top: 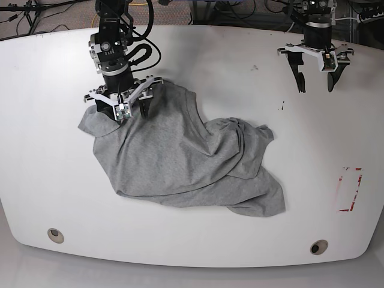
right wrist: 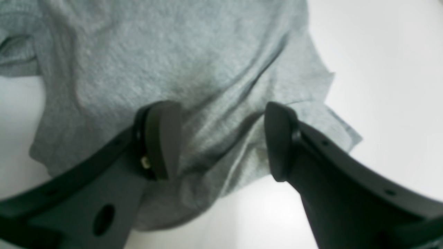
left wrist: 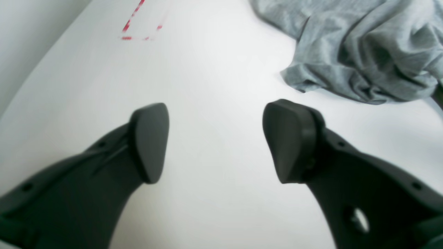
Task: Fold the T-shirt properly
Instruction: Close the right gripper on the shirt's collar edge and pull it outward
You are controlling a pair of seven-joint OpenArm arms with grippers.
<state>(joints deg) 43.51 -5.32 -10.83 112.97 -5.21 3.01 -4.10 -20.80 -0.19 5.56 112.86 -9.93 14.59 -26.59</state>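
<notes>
Base view: T-shirt (top: 180, 162) lies crumpled mid-table (top: 198, 60), spread unevenly, bunched toward its right end. Right gripper (top: 123, 108) sits over the shirt's upper-left corner, jaws apart, nothing pinched. Left gripper (top: 316, 66) hangs well clear of the cloth, jaws spread, empty.

Risk: lowering and closing here could catch two layers or only a wrinkle, dragging the heap rather than flattening it.

Unclear: no lettering visible; collar and sleeves lost in folds; both wrist views blurred; whether the right pads touch fabric cannot be told.
</notes>
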